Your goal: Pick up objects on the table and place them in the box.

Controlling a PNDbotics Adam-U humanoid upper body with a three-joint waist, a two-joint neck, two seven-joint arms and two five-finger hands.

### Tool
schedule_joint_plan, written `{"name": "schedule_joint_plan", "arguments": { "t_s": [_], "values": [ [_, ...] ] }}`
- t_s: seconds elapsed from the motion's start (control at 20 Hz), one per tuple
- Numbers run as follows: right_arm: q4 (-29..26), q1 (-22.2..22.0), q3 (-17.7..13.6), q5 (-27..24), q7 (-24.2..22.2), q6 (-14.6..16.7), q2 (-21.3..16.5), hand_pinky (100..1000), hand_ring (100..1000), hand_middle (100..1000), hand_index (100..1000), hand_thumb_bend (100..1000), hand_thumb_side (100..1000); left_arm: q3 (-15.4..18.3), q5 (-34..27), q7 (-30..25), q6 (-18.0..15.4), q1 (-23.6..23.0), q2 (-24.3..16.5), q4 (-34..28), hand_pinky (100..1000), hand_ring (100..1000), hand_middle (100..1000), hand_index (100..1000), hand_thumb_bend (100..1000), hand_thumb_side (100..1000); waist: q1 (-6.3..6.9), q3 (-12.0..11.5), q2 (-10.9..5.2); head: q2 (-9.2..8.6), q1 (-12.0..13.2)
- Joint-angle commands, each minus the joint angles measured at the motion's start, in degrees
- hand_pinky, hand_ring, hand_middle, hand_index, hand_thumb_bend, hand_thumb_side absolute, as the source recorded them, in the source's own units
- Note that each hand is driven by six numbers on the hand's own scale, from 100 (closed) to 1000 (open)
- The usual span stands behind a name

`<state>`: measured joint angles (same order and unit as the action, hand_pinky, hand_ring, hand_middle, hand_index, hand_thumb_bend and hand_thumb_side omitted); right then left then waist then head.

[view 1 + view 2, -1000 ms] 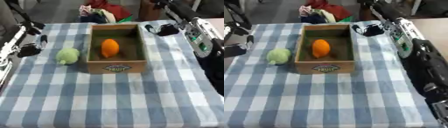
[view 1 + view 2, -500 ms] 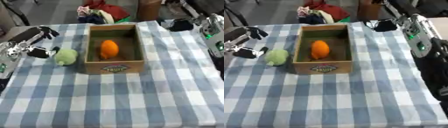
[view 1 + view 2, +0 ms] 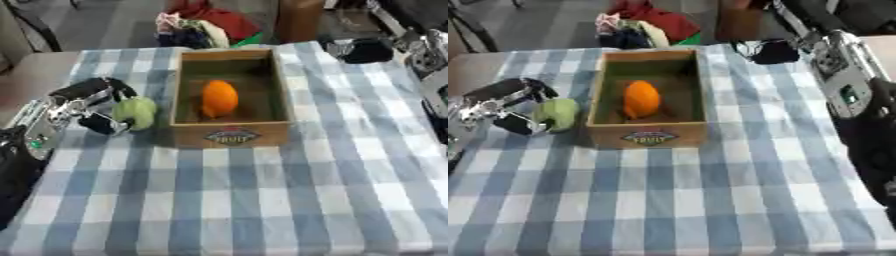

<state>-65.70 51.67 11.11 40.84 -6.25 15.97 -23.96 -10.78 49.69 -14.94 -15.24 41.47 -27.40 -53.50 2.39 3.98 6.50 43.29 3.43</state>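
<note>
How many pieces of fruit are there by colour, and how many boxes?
Orange fruit, inside the box: 1
Green fruit, on the table beside the box, at the left hand: 1
Wooden box: 1
Total: 3

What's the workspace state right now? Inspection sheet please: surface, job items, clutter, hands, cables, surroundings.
Surface: blue-and-white checked tablecloth, lying flat.
Job's things: wooden box at centre with an orange fruit inside; green fruit on the cloth just left of the box.
Clutter: nothing seen on the cloth.
Hands: left hand at the green fruit, fingers either side of it, fruit not lifted; right hand open near the far right edge, holding nothing.
Cables: nothing seen.
Surroundings: pile of coloured clothes on the floor beyond the table.
</note>
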Motion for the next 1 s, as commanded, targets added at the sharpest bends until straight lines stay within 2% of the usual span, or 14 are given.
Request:
{"name": "schedule_joint_plan", "arguments": {
  "t_s": [0.05,0.15,0.25,0.3,0.4,0.65,0.7,0.75,1.0],
  "values": [
    [-1.3,0.9,-0.6,-0.6,-0.2,0.2,-1.4,770,758,689,959,306,434,0.6,3.9,3.8,0.8,1.2,0.0,1.9,683,519,515,721,179,138,-0.11,0.2,-0.73,0.07,0.2],
    [-1.3,0.8,-0.5,-0.7,-0.3,0.4,-1.4,770,759,689,959,303,434,1.1,5.1,7.0,1.8,1.4,0.4,2.1,627,362,324,569,104,132,-0.12,0.2,-0.7,0.11,0.1],
    [-1.3,0.7,-0.5,-0.8,-0.5,0.5,-1.4,770,759,688,959,297,434,1.8,4.7,10.6,3.3,1.5,0.4,1.4,603,276,220,491,100,135,-0.11,0.2,-0.69,0.13,0.1],
    [-1.3,0.6,-0.5,-0.8,-0.6,0.6,-1.4,770,759,688,959,297,434,2.1,4.0,12.0,4.2,1.6,0.3,0.7,600,264,203,479,100,137,-0.1,0.2,-0.7,0.14,0.0],
    [-1.3,0.5,-0.5,-1.0,-0.7,0.7,-1.5,769,758,687,958,294,435,2.8,2.0,13.6,5.8,1.9,-0.1,-1.0,600,265,204,484,100,142,-0.03,0.2,-0.75,0.18,-0.1],
    [-1.0,0.2,0.3,-1.3,-2.4,1.8,-1.4,771,759,684,951,279,438,3.3,-4.2,13.0,7.7,5.2,-1.0,-6.2,609,271,209,493,100,146,0.16,0.4,-1.04,0.35,0.1],
    [-0.9,0.3,0.6,-1.3,-3.1,2.3,-1.3,772,759,683,944,305,432,2.9,-5.2,12.6,7.7,6.2,-1.0,-7.1,610,273,211,495,100,145,0.21,0.5,-1.09,0.35,0.1],
    [-0.8,0.3,1.0,-1.3,-3.9,2.9,-1.0,773,760,685,940,264,430,2.3,-6.1,11.9,7.5,7.3,-0.8,-7.9,611,275,213,498,100,145,0.29,0.7,-1.16,0.35,0.3],
    [0.0,0.9,2.5,-1.2,-8.0,6.0,0.4,776,763,692,908,248,413,-1.0,-8.5,7.9,5.4,12.2,2.6,-8.5,619,294,231,513,100,145,0.42,2.0,-1.27,0.17,1.1]
  ]
}}
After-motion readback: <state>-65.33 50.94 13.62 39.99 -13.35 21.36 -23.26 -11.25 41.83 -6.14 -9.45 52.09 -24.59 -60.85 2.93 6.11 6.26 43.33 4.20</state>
